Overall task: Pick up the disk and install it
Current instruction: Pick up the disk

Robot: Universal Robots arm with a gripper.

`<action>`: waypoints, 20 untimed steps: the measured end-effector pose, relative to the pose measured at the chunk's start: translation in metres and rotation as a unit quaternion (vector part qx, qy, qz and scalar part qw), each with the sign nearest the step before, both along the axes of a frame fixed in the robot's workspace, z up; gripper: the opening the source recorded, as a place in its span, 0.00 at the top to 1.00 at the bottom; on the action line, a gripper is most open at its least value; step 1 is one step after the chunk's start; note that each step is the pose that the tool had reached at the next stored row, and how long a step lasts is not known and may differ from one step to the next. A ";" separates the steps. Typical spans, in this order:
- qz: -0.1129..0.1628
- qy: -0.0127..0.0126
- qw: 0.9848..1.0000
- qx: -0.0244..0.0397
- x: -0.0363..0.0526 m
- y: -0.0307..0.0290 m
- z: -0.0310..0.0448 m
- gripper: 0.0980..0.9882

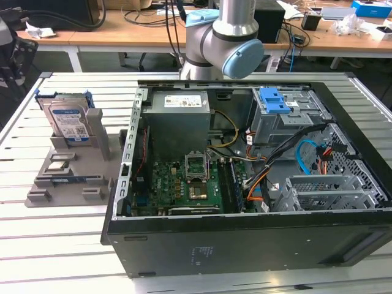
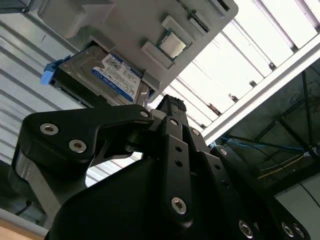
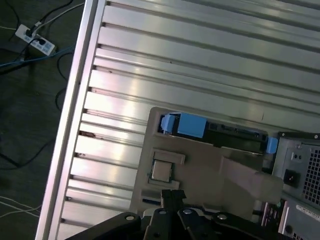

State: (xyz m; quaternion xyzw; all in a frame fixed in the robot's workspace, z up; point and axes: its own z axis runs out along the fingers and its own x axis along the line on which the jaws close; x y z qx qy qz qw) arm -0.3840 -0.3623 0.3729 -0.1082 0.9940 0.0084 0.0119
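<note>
Over on the exterior view's left, the disk [image 1: 68,119] stands upright in a grey stand [image 1: 73,168] on the slatted table [image 1: 61,245]. Its labelled face is showing and its blue frame wraps the edges. I'd guess it is dense and rigid for its size, with smooth metal faces that could slip and a plastic frame that gives a little. It looks like something that would not take a knock well. The upper part rising clear of the stand seems the place to pinch it, across its thin sides. In the first wrist view the gripper [image 3: 172,194] hovers above the stand with its fingers together on nothing, apart from the disk. Further right sits the open computer case [image 1: 245,245], with the arm [image 1: 223,37] behind it. At its far right is the drive cage [image 1: 288,116].
</note>
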 end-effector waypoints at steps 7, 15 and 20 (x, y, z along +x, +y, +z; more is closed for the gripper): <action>0.050 0.000 0.999 0.000 0.0000 0.0000 0.0000 0.99; 0.111 0.000 0.994 0.000 0.0000 0.0001 0.0000 0.99; 0.149 0.000 0.989 0.000 0.0000 0.0001 0.0000 0.99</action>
